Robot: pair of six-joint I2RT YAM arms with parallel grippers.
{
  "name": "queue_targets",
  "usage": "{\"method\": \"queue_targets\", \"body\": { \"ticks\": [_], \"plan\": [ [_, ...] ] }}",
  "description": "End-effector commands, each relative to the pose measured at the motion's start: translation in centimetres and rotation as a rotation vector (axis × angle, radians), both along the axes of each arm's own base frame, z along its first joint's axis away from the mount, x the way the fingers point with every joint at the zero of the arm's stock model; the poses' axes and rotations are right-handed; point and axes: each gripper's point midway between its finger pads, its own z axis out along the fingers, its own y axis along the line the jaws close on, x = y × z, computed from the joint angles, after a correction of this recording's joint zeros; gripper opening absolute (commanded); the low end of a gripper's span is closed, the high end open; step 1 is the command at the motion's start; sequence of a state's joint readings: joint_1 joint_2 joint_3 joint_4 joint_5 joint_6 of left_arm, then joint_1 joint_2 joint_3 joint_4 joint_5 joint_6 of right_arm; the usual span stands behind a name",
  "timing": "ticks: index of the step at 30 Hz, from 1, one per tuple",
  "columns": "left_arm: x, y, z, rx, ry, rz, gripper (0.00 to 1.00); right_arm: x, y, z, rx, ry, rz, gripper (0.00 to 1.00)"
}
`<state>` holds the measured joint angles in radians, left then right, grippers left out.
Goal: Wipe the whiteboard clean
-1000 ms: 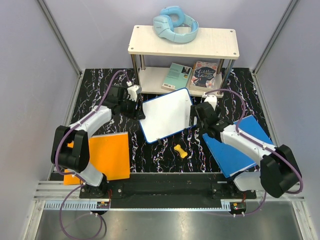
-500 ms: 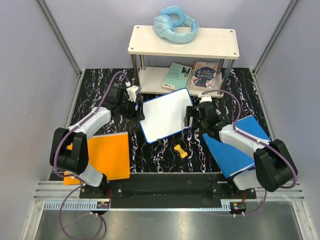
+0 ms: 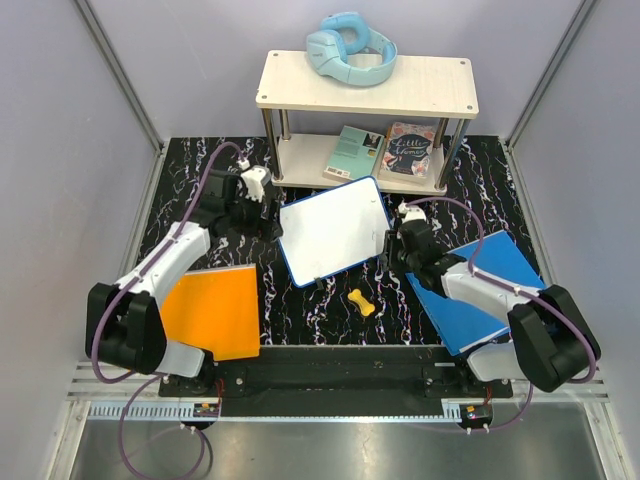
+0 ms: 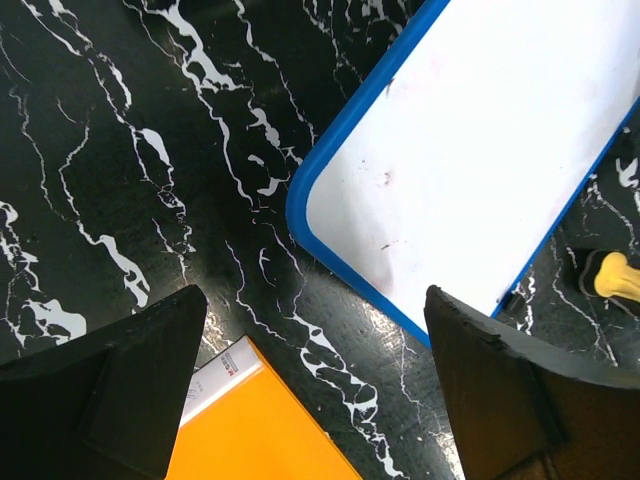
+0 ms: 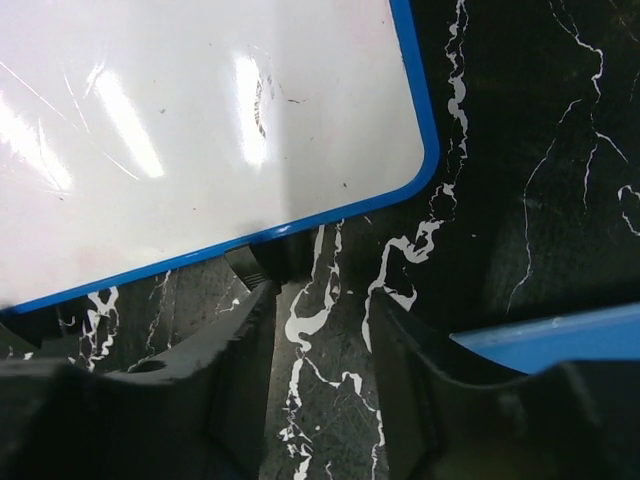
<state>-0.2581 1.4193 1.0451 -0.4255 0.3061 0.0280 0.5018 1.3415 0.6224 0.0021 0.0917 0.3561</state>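
The whiteboard [image 3: 333, 230] lies on the table [image 3: 485, 165], before the shelf [image 3: 420, 85].

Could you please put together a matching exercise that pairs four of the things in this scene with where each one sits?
Things:
1. headphones
2. orange panel
3. blue panel
4. whiteboard

Places:
A. left side of the table
B. middle of the table
C. on the top shelf
D. right side of the table

Pairs: 1-C, 2-A, 3-D, 4-B
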Motion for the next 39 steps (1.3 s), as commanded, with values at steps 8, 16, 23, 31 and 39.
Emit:
{"method": "queue_targets", "body": {
  "ticks": [8, 16, 23, 31, 39],
  "plan": [
    [-1.9, -1.3, 4.2, -0.112, -0.063, -0.060, 0.94, 3.4, 1.2, -1.5, -0.029, 0.024, -0.034, 0.14],
    [-2.3, -0.8, 7.1, -0.117, -0.140, -0.047, 0.96, 2.4, 3.8, -1.4, 0.046, 0.042, 0.079, 0.11],
    [-1.5, -0.3, 7.9, -0.153, -0.125, 0.034, 0.96, -2.1, 7.5, -2.9, 0.033, 0.110, 0.255, 0.09],
    [-0.6, 1.2, 8.7, -0.131, -0.143, 0.114, 0.99, -3.5, 6.2, -3.2, -0.011, 0.109, 0.131, 0.08],
    [-0.4, 2.7, 10.8, -0.121, -0.193, 0.216, 0.99, -2.5, 3.0, 6.5, -0.020, -0.090, 0.016, 0.68]
  ]
}}
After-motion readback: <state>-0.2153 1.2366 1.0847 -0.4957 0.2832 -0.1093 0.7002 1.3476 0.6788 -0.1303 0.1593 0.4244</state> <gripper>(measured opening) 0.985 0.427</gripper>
